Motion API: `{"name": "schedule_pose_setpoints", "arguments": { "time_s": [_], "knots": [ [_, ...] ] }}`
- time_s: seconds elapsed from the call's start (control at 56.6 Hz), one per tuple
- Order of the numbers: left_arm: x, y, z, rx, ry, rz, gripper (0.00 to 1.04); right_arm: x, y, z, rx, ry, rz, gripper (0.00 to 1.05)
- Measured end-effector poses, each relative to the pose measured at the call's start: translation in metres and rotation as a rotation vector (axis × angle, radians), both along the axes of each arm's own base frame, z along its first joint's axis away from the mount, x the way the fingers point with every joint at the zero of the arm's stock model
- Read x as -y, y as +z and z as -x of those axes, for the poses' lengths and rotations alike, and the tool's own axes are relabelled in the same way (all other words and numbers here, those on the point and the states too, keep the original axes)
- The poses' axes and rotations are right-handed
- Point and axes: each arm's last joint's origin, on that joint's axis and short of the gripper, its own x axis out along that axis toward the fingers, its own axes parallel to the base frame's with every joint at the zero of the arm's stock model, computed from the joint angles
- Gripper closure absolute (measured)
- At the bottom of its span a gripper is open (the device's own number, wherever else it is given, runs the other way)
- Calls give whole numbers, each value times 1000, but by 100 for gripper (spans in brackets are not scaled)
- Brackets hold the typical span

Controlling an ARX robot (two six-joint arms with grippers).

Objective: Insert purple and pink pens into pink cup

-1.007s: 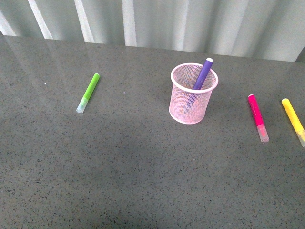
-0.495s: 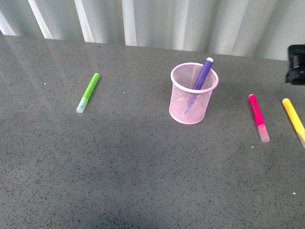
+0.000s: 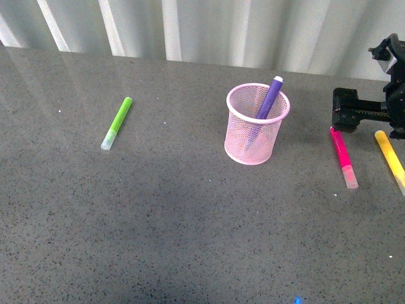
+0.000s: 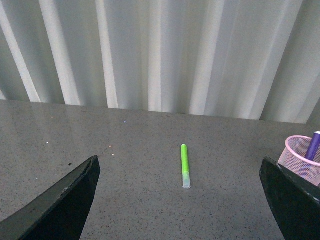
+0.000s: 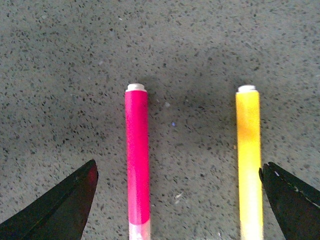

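Note:
The pink cup (image 3: 256, 126) stands mid-table with the purple pen (image 3: 269, 97) leaning inside it. The pink pen (image 3: 342, 155) lies flat on the table to its right, cap toward me. My right gripper (image 3: 372, 117) is open and hovers just behind the pink pen's far end. In the right wrist view the open right gripper (image 5: 177, 172) spans the pink pen (image 5: 137, 160) and the yellow marker (image 5: 249, 160), touching neither. My left gripper (image 4: 179, 165) is open and empty. It is not in the front view. The cup (image 4: 301, 161) shows at the edge of the left wrist view.
A yellow marker (image 3: 388, 155) lies next to the pink pen, at the right edge. A lime-green marker (image 3: 118, 122) lies far left of the cup and also shows in the left wrist view (image 4: 185, 162). A white corrugated wall runs behind the grey table (image 3: 190, 215).
My right gripper has come into the front view from the right edge and moved left to above the far ends of the pink pen and yellow marker. The pens and cup have not moved.

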Motion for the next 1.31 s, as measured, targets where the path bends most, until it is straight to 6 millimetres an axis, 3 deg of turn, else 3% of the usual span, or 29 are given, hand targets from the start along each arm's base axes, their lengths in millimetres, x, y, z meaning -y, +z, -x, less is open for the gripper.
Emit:
{"name": "schedule_pose_setpoints", "arguments": {
  "time_s": [0.371,0.671,0.919,1.307],
  "knots": [
    [0,0,0,0,0,0,7,-4,-15,-24,-17,-19,-50,7],
    [0,0,0,0,0,0,7,-23,-33,-27,-53,-7,-66,7],
    [0,0,0,0,0,0,7,-23,-38,-29,-42,-19,-49,8],
    [0,0,0,0,0,0,7,-5,-40,-32,-36,-63,-44,69]
  ]
}}
